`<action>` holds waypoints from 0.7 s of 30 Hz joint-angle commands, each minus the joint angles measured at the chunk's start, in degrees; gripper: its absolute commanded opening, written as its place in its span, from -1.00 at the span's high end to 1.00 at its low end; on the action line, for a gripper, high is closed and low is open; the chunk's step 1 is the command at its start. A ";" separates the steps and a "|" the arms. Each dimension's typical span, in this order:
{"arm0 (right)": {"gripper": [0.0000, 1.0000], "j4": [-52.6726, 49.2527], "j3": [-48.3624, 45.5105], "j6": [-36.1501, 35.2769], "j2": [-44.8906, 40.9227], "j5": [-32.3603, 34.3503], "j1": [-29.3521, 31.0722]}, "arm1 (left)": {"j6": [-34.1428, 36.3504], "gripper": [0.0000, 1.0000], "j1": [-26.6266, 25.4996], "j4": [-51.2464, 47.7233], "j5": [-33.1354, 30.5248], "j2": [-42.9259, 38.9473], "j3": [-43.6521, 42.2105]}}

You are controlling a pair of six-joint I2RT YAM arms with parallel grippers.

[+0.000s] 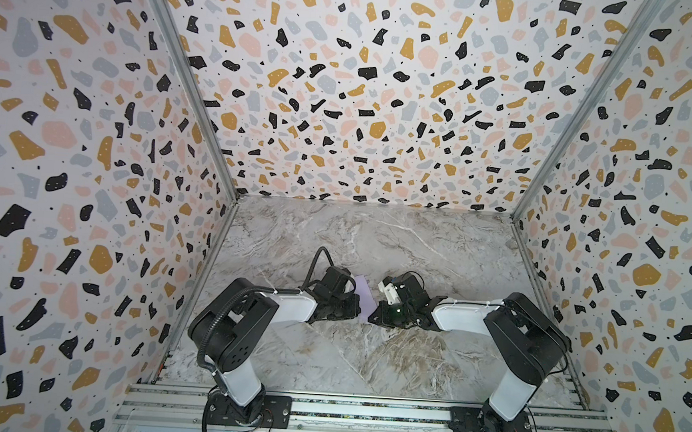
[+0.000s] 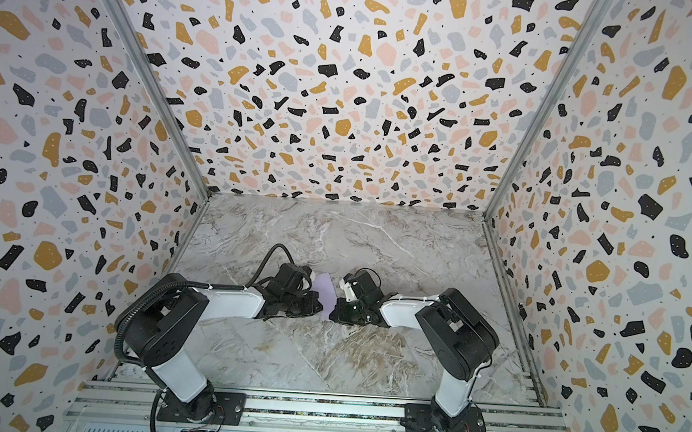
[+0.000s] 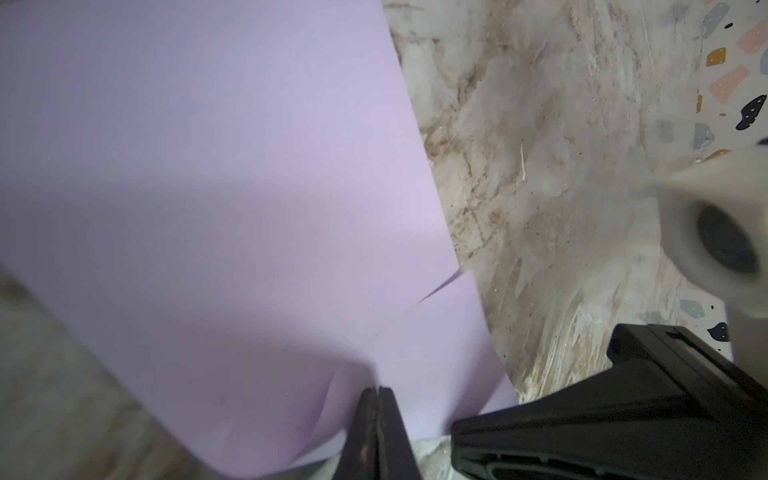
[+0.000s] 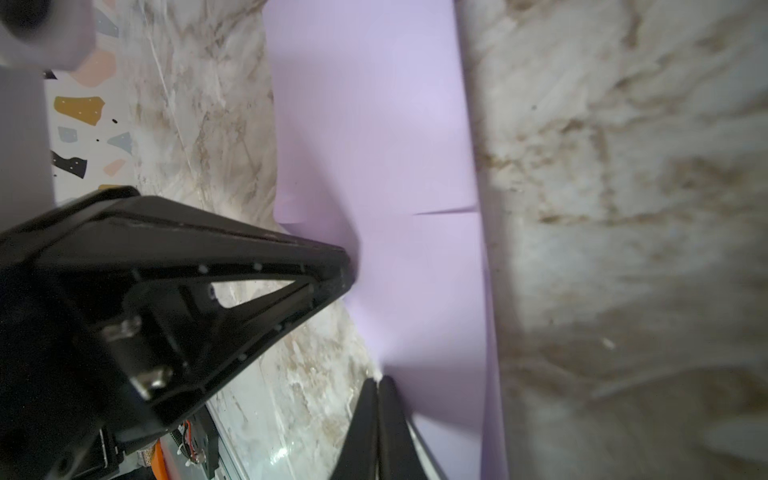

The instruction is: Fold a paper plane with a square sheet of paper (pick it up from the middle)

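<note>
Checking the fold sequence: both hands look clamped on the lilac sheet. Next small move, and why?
Probably draw the hands slightly apart to tauten it. The left hand and right hand are both shut on the sheet, which buckles beside the left pinch and shows a folded flap.

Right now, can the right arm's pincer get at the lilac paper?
Yes, seemingly: the right pincer looks shut on an edge of the lilac paper, the left pincer grips it nearby, and nothing blocks either.

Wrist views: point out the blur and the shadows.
Left wrist view: a soft shadow crosses the paper; the other arm's white camera is out of focus. Right wrist view: the marble table is smeared, the paper's fold edge sharper.
</note>
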 commanded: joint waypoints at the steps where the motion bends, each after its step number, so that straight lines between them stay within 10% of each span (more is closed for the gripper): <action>1: 0.89 -2.53 1.80 1.22 0.04 0.76 -0.46 | 1.30 1.00 -0.17 -5.86 -4.97 3.03 -2.54; 21: 0.87 -12.97 0.01 -5.16 -0.97 1.54 -3.19 | 3.05 1.00 -0.17 -8.81 -7.66 3.29 -2.45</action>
